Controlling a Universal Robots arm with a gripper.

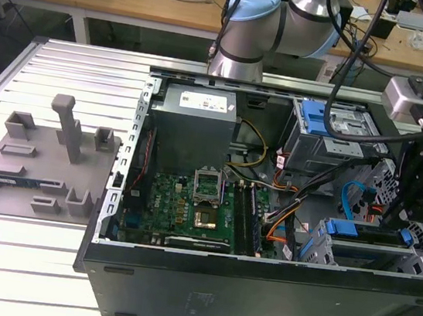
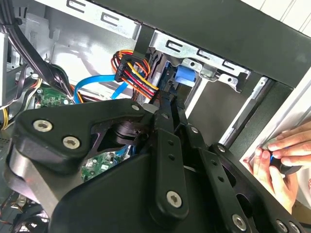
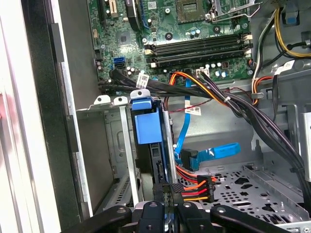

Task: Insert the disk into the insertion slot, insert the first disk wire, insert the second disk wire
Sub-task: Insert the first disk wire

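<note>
Disk (image 3: 146, 127) sitting seated in insertion slot (image 3: 109, 145). We are pinching power connector (image 3: 168, 187) in narrow jaws of gripper (image 3: 166, 196), right beside disk's edge. We are risking skewed plug jamming at port, or blue SATA cable (image 3: 209, 153) snagging close by.

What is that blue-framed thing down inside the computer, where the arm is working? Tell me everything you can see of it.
It is the disk, a flat drive in a bright blue plastic carrier, seen edge-on. It sits in the grey sheet-metal insertion slot, with metal walls close on both sides. A blue tab caps one end. At the other end are the gripper and a black plug with red, orange and yellow wires.
</note>
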